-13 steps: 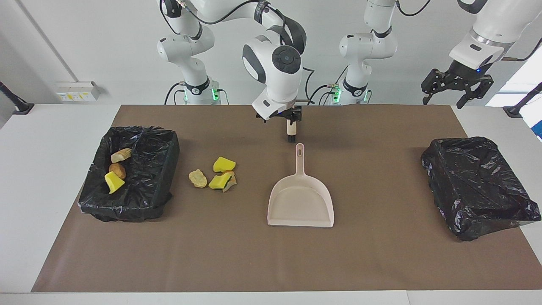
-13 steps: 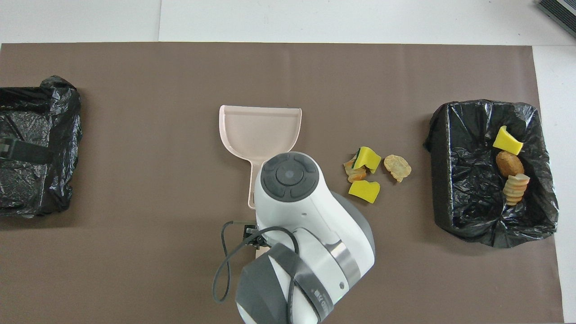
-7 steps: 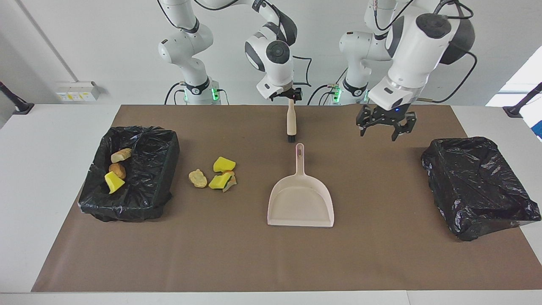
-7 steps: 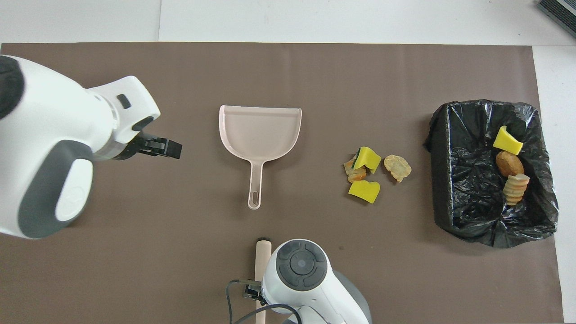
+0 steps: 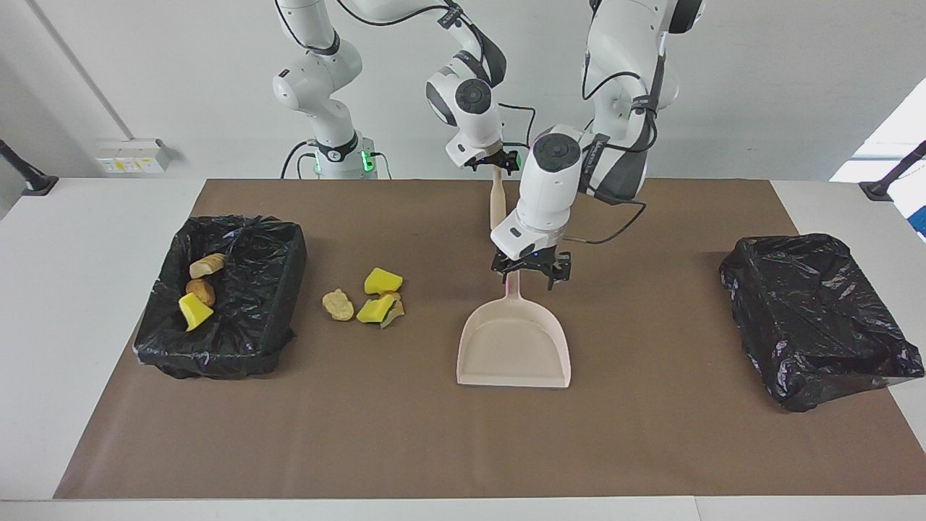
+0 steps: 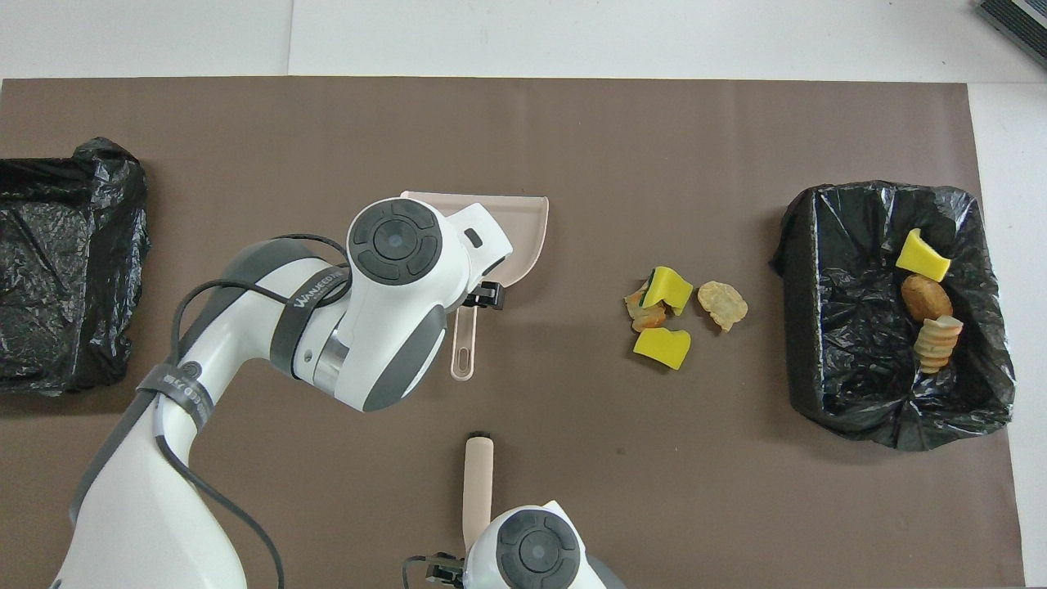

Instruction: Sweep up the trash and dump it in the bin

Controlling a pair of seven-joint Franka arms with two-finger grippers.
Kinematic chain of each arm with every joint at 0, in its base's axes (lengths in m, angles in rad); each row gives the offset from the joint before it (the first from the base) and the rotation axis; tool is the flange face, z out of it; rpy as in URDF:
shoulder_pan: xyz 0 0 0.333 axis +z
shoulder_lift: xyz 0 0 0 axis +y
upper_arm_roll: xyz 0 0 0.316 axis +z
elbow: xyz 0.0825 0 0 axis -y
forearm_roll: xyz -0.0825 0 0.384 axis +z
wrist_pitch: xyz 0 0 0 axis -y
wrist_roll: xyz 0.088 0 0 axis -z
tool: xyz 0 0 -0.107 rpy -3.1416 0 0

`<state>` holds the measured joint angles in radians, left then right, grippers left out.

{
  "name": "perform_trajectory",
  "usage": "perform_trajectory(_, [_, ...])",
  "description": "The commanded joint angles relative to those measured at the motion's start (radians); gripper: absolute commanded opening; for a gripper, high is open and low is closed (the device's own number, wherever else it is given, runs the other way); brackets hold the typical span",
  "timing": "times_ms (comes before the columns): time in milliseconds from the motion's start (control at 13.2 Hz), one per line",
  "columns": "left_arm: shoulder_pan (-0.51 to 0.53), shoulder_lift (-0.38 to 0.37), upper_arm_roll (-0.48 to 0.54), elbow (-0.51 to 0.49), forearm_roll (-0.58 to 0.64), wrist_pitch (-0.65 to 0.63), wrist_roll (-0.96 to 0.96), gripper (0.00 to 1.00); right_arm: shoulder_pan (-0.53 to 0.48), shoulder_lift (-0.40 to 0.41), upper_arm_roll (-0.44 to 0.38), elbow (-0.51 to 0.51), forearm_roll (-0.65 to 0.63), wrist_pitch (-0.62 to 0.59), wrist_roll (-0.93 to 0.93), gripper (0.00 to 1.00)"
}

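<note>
My table [image 5: 94, 304] wears a brown mat [image 5: 434, 449]; on it lie the pink dustpan [image 5: 515, 347], scattered trash [image 5: 369, 298] beside it, and two black-lined bins [image 5: 224, 297] [image 5: 817, 318].

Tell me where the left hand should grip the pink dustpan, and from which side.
Grip the dustpan by its thin straight handle, coming from above. The pan lies flat with the handle pointing toward the robots, and the left hand hovers open over it already. The pan's wide scoop looks too broad to pinch.
</note>
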<state>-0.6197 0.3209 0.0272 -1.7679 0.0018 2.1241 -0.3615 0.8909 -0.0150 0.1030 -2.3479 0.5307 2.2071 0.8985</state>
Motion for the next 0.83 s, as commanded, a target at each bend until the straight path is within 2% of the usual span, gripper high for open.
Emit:
perform_trajectory(0, [-0.037, -0.014, 0.017, -0.065, 0.012, 0.052, -0.057, 1.0, 0.049, -0.045, -0.003, -0.043, 0.023, 0.022, 0.057, 1.0])
perform_trajectory(151, [-0.046, -0.013, 0.017, -0.096, 0.01, 0.1, -0.079, 1.0, 0.066, -0.046, -0.003, -0.053, 0.023, 0.039, 0.073, 1.0])
perform_trajectory(227, [-0.046, -0.013, 0.017, -0.097, 0.009, 0.1, -0.098, 0.86, 0.077, -0.045, -0.003, -0.068, 0.023, 0.068, 0.073, 1.0])
perform_trajectory(378, [-0.045, -0.013, 0.017, -0.113, 0.009, 0.114, -0.12, 0.78, 0.085, -0.043, -0.003, -0.085, 0.023, 0.098, 0.071, 0.97])
perform_trajectory(453, [-0.043, -0.01, 0.019, -0.11, 0.01, 0.126, -0.119, 0.64, 0.086, -0.043, -0.003, -0.085, 0.023, 0.112, 0.063, 0.86])
perform_trajectory(529, [-0.038, -0.003, 0.019, -0.108, 0.01, 0.138, -0.113, 0.45, 0.098, -0.043, -0.003, -0.088, 0.023, 0.14, 0.06, 0.69])
perform_trajectory(604, [-0.034, -0.002, 0.017, -0.11, 0.01, 0.139, -0.108, 0.2, 0.12, -0.045, -0.003, -0.093, 0.023, 0.158, 0.063, 0.13])
perform_trajectory(680, [-0.032, -0.002, 0.019, -0.108, 0.01, 0.134, -0.106, 0.08, 0.122, -0.043, -0.003, -0.091, 0.023, 0.161, 0.072, 0.0])
perform_trajectory(755, [-0.029, -0.003, 0.019, -0.104, 0.012, 0.131, -0.103, 0.01, 0.12, -0.036, -0.003, -0.085, 0.023, 0.161, 0.088, 0.0])
